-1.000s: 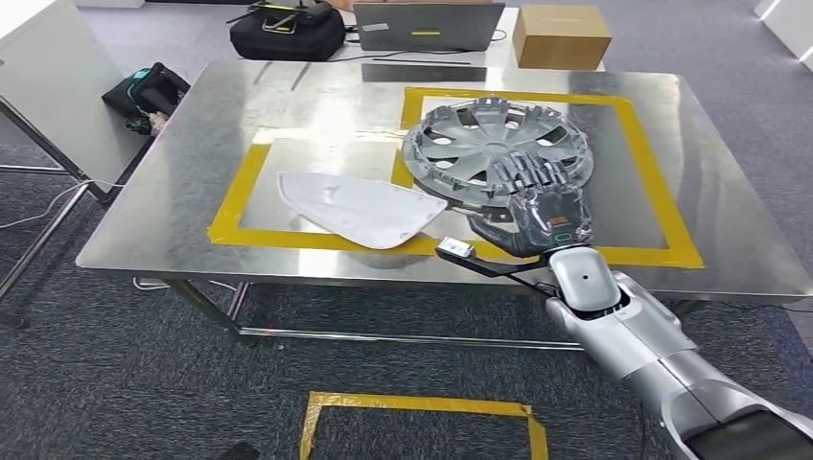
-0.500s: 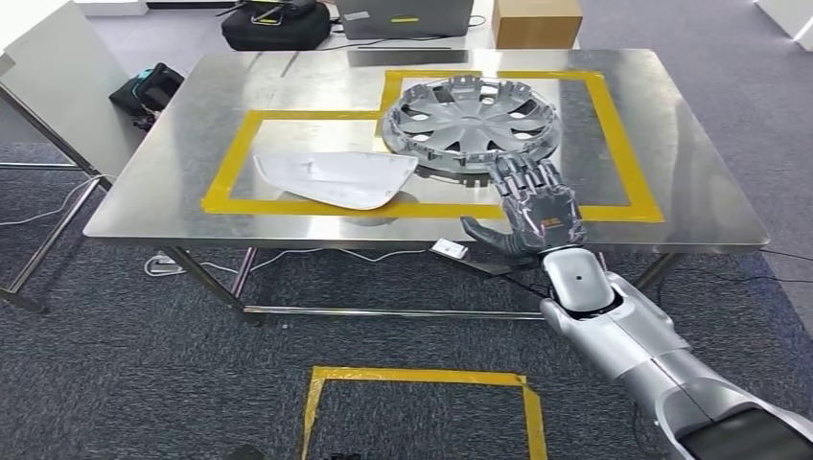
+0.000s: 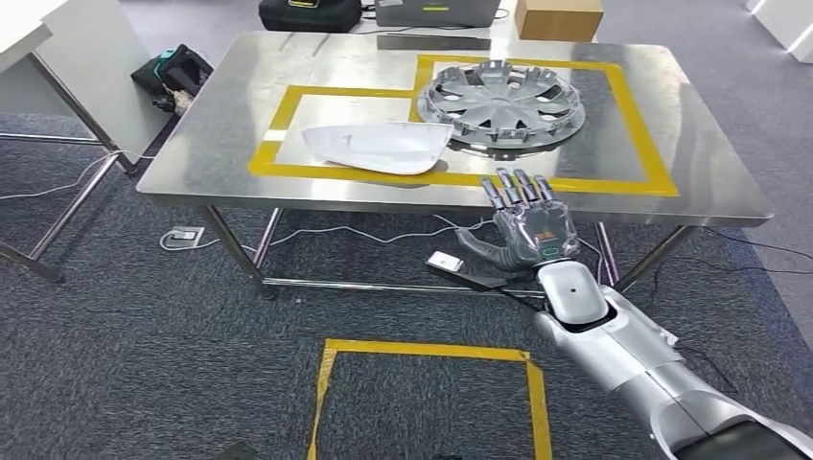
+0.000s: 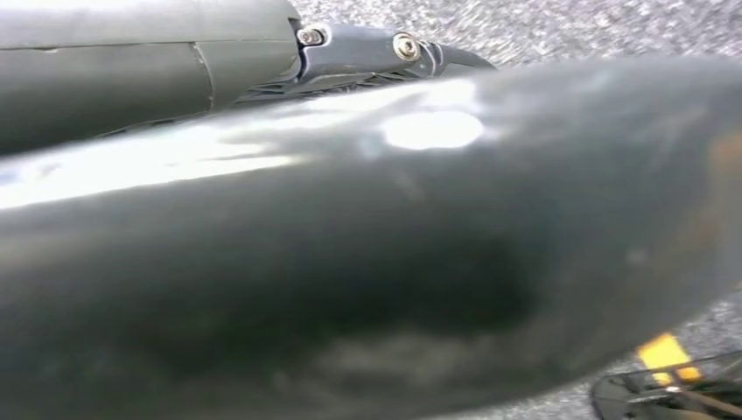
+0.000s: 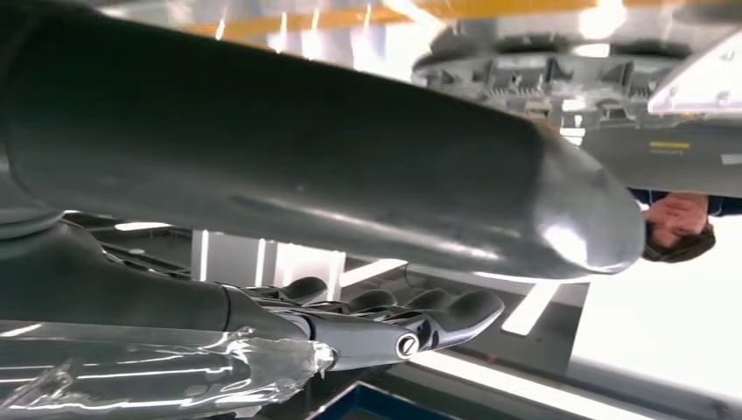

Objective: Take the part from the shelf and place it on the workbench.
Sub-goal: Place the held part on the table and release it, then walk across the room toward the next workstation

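In the head view the wheel cover point(image 3: 502, 102) lies flat in the upper middle of the frame, inside the right-hand yellow tape square point(image 3: 644, 144) on the steel workbench point(image 3: 220, 125). A second ago the right hand point(image 3: 525, 230) was laid over the cover's near rim; half a second ago it had slid back to the table edge; now it hangs in front of that edge, lower centre-right of the frame, with a clear strip of bare metal between its fingertips and the cover. The whole scene has also shifted and the table looks farther off, so the camera itself has moved back. My reading is that the placing is done — the part is set down and released — and the arm is pulling away.

The hand is spread wide, fingers straight and apart, thumb out to the side, holding nothing and touching nothing. A white shell-shaped part point(image 3: 379, 147) rests in the left tape square, just beside the wheel cover.

The left wrist view is blurred and dark; the left hand's state cannot be told from it.

In the right wrist view the thumb point(image 5: 350, 175) crosses the upper frame and the dark fingers point(image 5: 411, 311) lie extended below it, empty — the wheel cover's ribbed edge point(image 5: 560, 70) sits beyond them at upper right.
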Motion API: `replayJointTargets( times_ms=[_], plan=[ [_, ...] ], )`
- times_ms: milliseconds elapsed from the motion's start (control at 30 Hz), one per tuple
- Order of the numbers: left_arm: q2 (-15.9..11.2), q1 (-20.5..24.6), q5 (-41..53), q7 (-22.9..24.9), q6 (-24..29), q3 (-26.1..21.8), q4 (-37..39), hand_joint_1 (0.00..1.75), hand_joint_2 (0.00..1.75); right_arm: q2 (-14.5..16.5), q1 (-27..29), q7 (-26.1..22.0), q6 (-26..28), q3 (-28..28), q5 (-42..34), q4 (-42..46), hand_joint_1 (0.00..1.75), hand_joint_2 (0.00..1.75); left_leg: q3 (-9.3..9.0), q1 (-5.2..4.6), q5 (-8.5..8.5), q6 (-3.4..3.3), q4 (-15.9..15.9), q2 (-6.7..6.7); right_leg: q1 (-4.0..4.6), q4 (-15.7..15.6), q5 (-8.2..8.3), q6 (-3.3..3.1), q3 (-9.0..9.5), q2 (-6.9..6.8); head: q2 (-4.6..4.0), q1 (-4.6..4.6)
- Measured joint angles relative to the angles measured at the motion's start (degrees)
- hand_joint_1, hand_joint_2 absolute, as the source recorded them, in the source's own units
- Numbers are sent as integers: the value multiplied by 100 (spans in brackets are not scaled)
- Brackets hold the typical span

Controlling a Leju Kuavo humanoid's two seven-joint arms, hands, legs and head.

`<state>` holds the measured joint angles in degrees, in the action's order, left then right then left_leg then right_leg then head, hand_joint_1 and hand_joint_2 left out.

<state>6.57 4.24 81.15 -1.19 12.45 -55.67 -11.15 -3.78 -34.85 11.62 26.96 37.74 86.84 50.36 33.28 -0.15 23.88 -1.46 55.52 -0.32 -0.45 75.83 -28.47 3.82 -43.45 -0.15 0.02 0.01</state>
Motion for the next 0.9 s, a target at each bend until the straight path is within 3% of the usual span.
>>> replayJointTargets(
  times_ms=[67, 100, 167, 233, 300, 367, 433, 467, 500, 533, 567, 633, 700, 767, 833, 900],
  plan=[
    [2, -8, -1, 10, 15, 0, 0, 0, 0, 1, 82, 9, 27, 4, -21, 1, 0, 0, 165, -24, -140, 8, 1, 0, 25, -170, 416, -61, 310, 3, 0, -1],
    [7, -10, -2, 17, 22, 0, 0, 0, 0, 3, 116, 16, 47, 6, -26, 5, 0, 0, 232, -35, -203, 19, 4, -1, 45, -510, 453, -109, 601, 2, 0, -1],
    [18, -14, -3, 30, 50, 0, 0, 0, 0, 9, 168, 48, 140, 4, -43, 26, 0, 0, 315, -55, -313, 58, 17, -1, 79, -1456, 166, -191, 1266, -9, 0, -10],
    [25, -19, -11, 78, 97, -2, 0, 0, 0, 11, 266, 112, 321, -1, -46, 42, 0, 0, 339, -49, -404, 122, 10, 8, 104, -1979, -56, -239, 1548, -12, 0, -12],
    [22, -31, -19, 131, 139, -13, 0, 0, 0, 11, 439, 176, 480, -2, -22, 42, 0, 0, 374, -29, -381, 195, 38, 15, 93, -2012, 14, -299, 1516, -16, 0, 0],
    [25, -51, -23, 157, 164, -28, 0, 0, 0, 19, 612, 219, 579, -2, 7, 42, 0, 0, 528, -8, 7, 275, 419, 15, 61, -2026, 127, -359, 1456, -33, 0, -20],
    [34, -60, -26, 182, 170, -37, 0, 0, 0, 26, 774, 249, 677, -10, 38, 39, 0, 0, 782, 27, 500, 350, 1162, 15, 56, -2021, 227, -380, 1349, -65, 0, -47],
    [36, -61, -26, 196, 169, -40, 0, 0, 0, 26, 871, 260, 732, -19, 57, 34, 0, 0, 863, 43, 613, 378, 1467, 15, 56, -2018, 262, -374, 1299, -95, 0, -48],
    [37, -63, -26, 209, 169, -44, 0, 0, 0, 26, 980, 269, 796, -33, 75, 24, 0, 0, 859, 57, 609, 399, 1601, 18, 53, -2014, 290, -364, 1255, -137, 0, -48],
    [38, -65, -26, 220, 169, -49, 0, 0, 0, 26, 1093, 274, 870, -50, 92, 9, 0, 0, 748, 70, 516, 417, 1519, 28, 45, -2006, 312, -349, 1217, -186, 0, -47],
    [38, -65, -26, 233, 169, -54, 0, 0, 0, 26, 1199, 276, 954, -70, 105, -9, 0, 0, 535, 81, 373, 433, 1237, 62, 34, -1992, 327, -331, 1184, -239, 0, -48],
    [51, -51, -23, 264, 168, -60, 0, 0, 0, 26, 1366, 279, 1111, -123, 117, -49, 0, 0, 24, 84, 165, 448, 485, 253, 30, -1944, 339, -275, 1126, -339, 0, -59],
    [71, -34, -19, 301, 164, -62, 0, 0, 0, 23, 1497, 285, 1204, -181, 120, -85, 0, 0, -192, 67, 132, 377, 98, 357, 54, -1899, 352, -204, 1093, -436, 0, -63],
    [81, -43, -17, 327, 160, -67, 0, 0, 0, 22, 1603, 289, 1234, -214, 123, -109, 0, 0, -149, 57, 123, 246, 63, 253, 56, -1888, 369, -138, 1079, -525, 0, -53],
    [80, -60, -16, 358, 156, -71, 0, 0, 0, 22, 1679, 288, 1246, -236, 139, -124, 0, 0, -107, 66, 80, 142, 54, 152, 29, -1742, 238, -71, 996, -393, 0, -38],
    [81, -56, -15, 394, 148, -74, 0, 0, 0, 21, 1770, 286, 1260, -267, 193, -133, 0, 0, -54, 67, 27, 65, 49, 52, 14, -1142, -134, -34, 735, -127, 0, -19]
  ],
)
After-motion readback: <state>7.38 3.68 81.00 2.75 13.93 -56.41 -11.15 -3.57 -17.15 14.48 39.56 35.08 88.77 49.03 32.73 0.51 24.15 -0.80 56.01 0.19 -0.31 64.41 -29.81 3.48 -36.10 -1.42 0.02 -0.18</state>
